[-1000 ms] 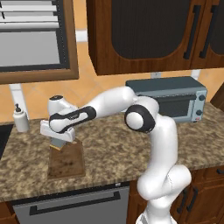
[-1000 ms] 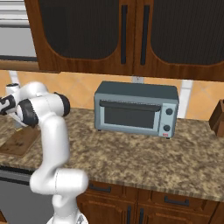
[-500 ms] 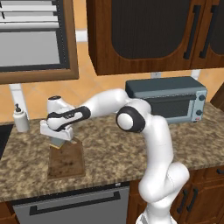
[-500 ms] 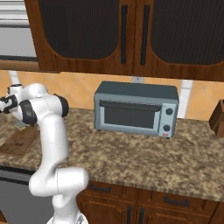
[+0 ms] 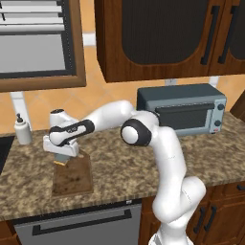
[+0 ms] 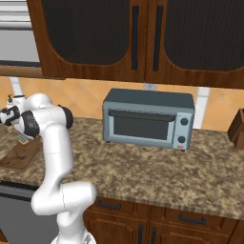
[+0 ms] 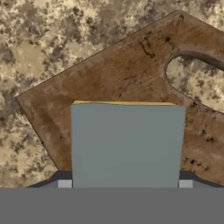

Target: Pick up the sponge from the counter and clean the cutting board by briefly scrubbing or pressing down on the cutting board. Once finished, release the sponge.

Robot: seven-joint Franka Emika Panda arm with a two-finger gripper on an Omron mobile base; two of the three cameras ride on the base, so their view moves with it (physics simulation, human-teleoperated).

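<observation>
The counter is running the full width of the left base view, with the toaster oven sitting at its back on the right and a soap bottle standing at the far left by the wall. The white arm is rising from the lower right of that view, bending at its dark elbow joint in front of the oven and reaching out leftward, almost level, over the worktop. Its wrist is turning the hand straight down above the cutting board, which is lying flat near the counter's front edge. The gripper is pointing down over the board's far end, its fingers pinching the sponge by two opposite sides. In the hand view the sponge's grey-blue top is facing the camera with a thin yellow edge showing along one side, and it is sitting over the board's wood beside the handle cut-out. Whether the sponge is touching the board cannot be told.
</observation>
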